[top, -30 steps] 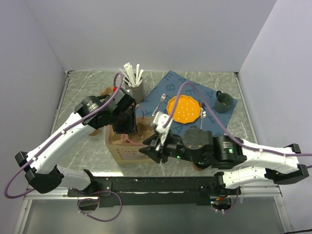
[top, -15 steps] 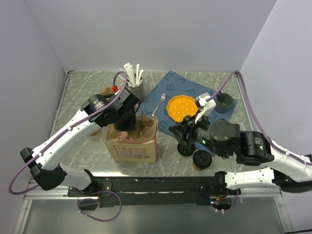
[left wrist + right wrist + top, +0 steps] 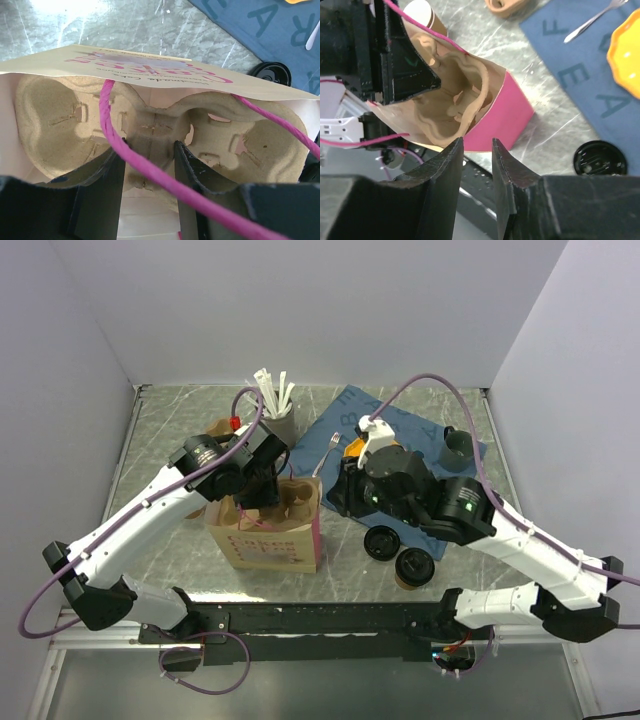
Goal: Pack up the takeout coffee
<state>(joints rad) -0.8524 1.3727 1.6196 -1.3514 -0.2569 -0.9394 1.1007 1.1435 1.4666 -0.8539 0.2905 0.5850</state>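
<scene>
The takeout coffee (image 3: 413,567), a brown paper cup with a black sip lid, stands on the table at the front right, untouched. A paper bag (image 3: 270,545) with pink sides (image 3: 505,115) and pink handles stands open front left, with a pulp cup carrier (image 3: 295,502) inside. My left gripper (image 3: 262,502) reaches down into the bag. In the left wrist view it (image 3: 149,150) is shut on the carrier's centre ridge (image 3: 150,125). My right gripper (image 3: 338,502) hovers just right of the bag, above the table. Its fingers (image 3: 477,142) stand narrowly open with nothing between them.
A flat black lid (image 3: 381,542) lies beside the coffee. A blue cloth (image 3: 400,425) at the back holds an orange plate (image 3: 355,448), a fork (image 3: 328,450) and a dark cup (image 3: 458,448). A grey holder of white stirrers (image 3: 275,420) and a lidless paper cup (image 3: 422,12) stand behind the bag.
My right arm swung away from the bag's front, out to the right, then back up beside the bag's right side. The bag shifted slightly left. The left gripper kept its hold.
</scene>
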